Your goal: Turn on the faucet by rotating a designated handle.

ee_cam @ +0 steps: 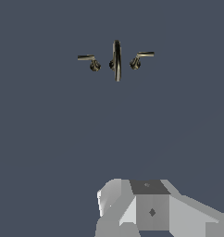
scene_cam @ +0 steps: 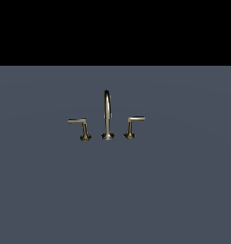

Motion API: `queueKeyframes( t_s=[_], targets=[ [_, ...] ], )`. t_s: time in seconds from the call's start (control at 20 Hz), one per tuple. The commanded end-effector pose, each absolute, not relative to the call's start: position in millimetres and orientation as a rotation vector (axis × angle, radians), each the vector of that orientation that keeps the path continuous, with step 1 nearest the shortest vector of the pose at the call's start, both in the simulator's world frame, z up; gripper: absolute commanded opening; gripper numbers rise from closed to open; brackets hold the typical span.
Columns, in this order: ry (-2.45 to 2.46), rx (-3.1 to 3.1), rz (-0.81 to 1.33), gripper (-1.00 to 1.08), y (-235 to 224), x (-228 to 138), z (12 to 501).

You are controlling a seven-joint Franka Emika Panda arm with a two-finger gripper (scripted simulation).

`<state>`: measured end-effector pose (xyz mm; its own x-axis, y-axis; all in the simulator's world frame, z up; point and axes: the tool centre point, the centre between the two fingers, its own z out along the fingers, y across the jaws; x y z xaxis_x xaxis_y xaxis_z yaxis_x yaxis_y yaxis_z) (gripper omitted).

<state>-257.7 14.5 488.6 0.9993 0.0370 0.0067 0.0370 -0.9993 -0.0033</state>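
The brass faucet (scene_cam: 107, 114) stands on a flat grey surface, its tall arched spout (ee_cam: 116, 60) in the middle. The designated handle (scene_cam: 80, 127) is the L-shaped lever at the exterior view's left, its arm pointing outward away from the spout; the wrist view shows it too (ee_cam: 89, 60). Its mirror twin (scene_cam: 133, 125) stands on the other side of the spout. The arm does not appear in the exterior view. In the wrist view, grey-white parts of my gripper (ee_cam: 151, 210) fill the near edge, far from the faucet, with nothing seen held. Its finger gap is not visible.
The grey surface (scene_cam: 115, 190) stretches around the faucet on all sides. A black background lies behind its far edge (scene_cam: 115, 66). No other objects are in view.
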Motion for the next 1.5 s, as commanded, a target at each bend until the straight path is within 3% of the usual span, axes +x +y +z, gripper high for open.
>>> queueKeyframes(
  t_s=[0.0, 0.65, 1.45],
  targets=[
    [-0.058, -3.138, -0.010, -1.00, 14.4, -257.7, 488.6],
    [0.076, -3.137, -0.009, -1.00, 34.3, -249.7, 466.1],
    [0.546, -3.088, -0.006, -1.00, 98.6, -207.9, 386.5]
  ],
)
